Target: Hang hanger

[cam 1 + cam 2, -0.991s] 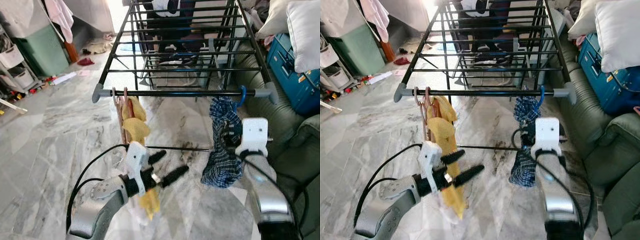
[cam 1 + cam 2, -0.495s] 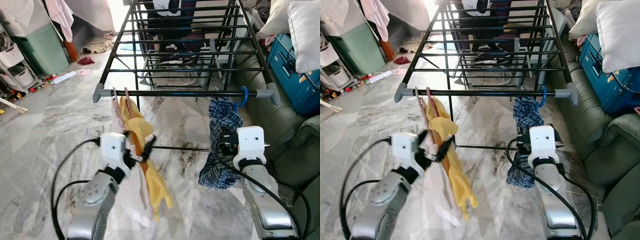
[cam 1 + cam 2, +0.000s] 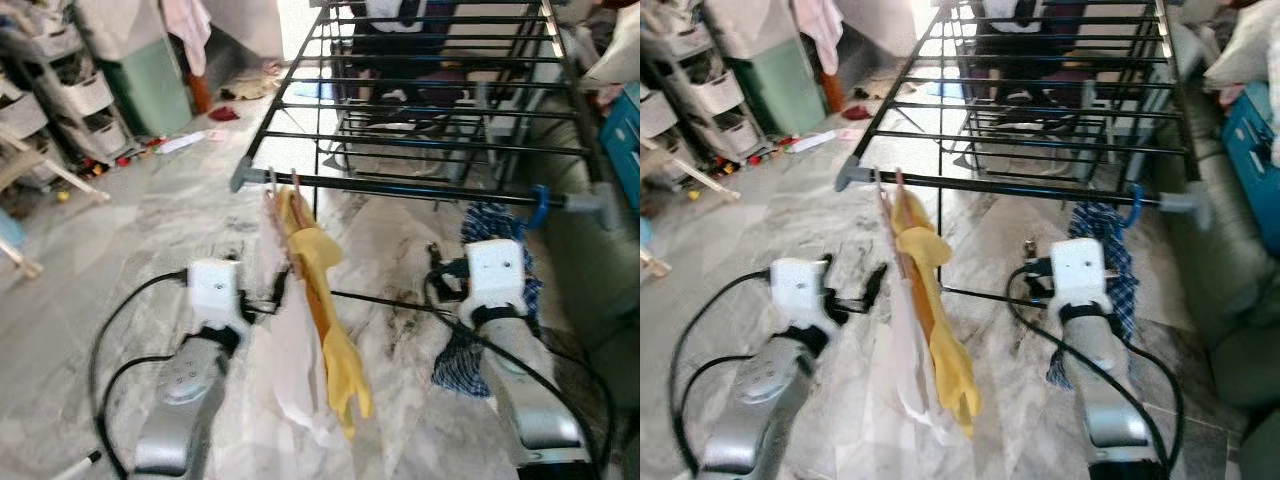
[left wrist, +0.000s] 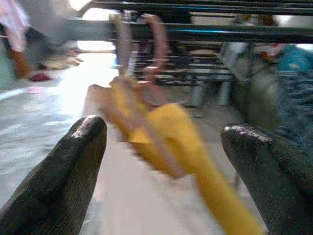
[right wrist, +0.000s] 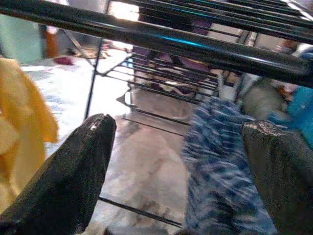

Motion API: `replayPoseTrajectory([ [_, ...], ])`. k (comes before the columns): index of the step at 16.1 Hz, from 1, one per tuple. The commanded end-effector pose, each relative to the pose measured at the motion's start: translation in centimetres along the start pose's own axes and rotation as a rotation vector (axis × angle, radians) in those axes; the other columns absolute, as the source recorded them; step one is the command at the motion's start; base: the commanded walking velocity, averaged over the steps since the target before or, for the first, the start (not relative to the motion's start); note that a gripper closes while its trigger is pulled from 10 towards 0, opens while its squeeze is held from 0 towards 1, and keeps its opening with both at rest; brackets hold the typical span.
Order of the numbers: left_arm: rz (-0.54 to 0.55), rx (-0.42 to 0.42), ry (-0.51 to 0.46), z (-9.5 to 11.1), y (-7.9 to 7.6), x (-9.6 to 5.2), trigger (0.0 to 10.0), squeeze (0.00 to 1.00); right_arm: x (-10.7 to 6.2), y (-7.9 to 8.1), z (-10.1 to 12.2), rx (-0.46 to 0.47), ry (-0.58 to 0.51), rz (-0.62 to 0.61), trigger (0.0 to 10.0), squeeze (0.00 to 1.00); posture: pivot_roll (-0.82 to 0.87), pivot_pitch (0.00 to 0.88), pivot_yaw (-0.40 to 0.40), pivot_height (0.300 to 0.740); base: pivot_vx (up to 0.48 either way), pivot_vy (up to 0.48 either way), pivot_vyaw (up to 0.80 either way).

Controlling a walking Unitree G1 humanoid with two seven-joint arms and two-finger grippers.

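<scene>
Silver metal forms the two arms seen nearest the camera, each ending in a white wrist block; the left hand (image 3: 862, 290) is held just beside the hanging garments, its two long black fingers (image 4: 68, 166) spread wide apart with nothing between them, as the left wrist view makes plain; the right hand (image 5: 178, 161) is raised in front of the blue-and-white checked cloth (image 3: 490, 290), its fingers likewise parted and empty in the right wrist view, though in the head views only one shows, to the left of the wrist block. Between the two arms a yellow garment (image 3: 325, 300) and a pale white garment (image 3: 290, 370) are seen draped together on pinkish-brown plastic hangers (image 4: 146, 54); two hooks are looped over the front bar of the black metal drying rack (image 3: 430, 110), near its grey left corner cap, and the garments are tilted, the lower ends swung toward the camera. The checked cloth is hung from a blue hanger hook (image 3: 538, 205) on the same front bar, near the right end. A grey-veined marble floor (image 3: 120, 260) is spread under everything. Farther off, dark clothing is draped across the rack's far rails; a green bin (image 3: 150, 85) and white stacked drawers (image 3: 75, 95) are placed at the far left, and small items are scattered on the floor beyond; the frames are somewhat blurred.
</scene>
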State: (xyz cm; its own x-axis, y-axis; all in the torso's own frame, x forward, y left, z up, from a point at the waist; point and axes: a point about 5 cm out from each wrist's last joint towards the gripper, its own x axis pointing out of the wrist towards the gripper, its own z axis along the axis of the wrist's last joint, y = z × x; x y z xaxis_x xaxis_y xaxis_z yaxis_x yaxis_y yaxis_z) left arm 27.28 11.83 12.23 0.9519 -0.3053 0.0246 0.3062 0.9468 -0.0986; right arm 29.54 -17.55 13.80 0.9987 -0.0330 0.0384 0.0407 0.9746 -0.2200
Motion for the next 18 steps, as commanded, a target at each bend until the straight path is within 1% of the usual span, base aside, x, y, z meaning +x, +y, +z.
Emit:
replayPoseTrajectory([
  [1, -0.004, -0.011, 0.025, -0.32, 0.33, -0.03, 10.0, 0.0, -0.02, 0.56, 0.11, 0.047, 0.003, 0.017, 10.0, 0.0, -0.12, 0.056, 0.067, 0.74, 0.0, 0.0, 0.0],
  [2, -0.004, -0.011, 0.024, -0.33, 0.33, -0.03, 10.0, 0.0, -0.02, 0.6, 0.07, 0.057, 0.007, 0.018, 10.0, 0.0, -0.12, 0.056, 0.067, 0.74, 0.0, 0.251, 0.0],
  [4, 0.003, -0.058, 0.025, -0.34, 0.44, 0.19, 10.0, 0.0, 0.13, 0.73, -0.03, 0.043, 0.019, 0.024, 10.0, 0.0, -0.12, 0.054, 0.065, 0.74, 0.0, 0.326, -0.8],
  [6, 0.002, -0.054, 0.022, -0.3, 0.52, 0.27, 10.0, 0.0, 0.3, 0.89, 0.17, 0.043, 0.01, 0.034, 10.0, 0.0, -0.12, 0.054, 0.065, 0.74, 0.0, 0.362, -0.8],
  [9, -0.008, -0.057, 0.023, -0.33, 0.48, 0.32, 10.0, 0.0, 0.34, 1.11, 0.19, 0.051, 0.01, 0.038, 10.0, 0.0, -0.12, 0.054, 0.067, 0.74, 0.0, 0.384, -0.53],
  [18, -0.027, -0.047, 0.03, -0.48, 0.23, 0.48, 10.0, 0.0, 0.31, 1.38, 0.09, 0.041, 0.008, 0.044, 10.0, 0.0, -0.12, 0.053, 0.07, 0.74, 0.0, 0.398, 0.0],
])
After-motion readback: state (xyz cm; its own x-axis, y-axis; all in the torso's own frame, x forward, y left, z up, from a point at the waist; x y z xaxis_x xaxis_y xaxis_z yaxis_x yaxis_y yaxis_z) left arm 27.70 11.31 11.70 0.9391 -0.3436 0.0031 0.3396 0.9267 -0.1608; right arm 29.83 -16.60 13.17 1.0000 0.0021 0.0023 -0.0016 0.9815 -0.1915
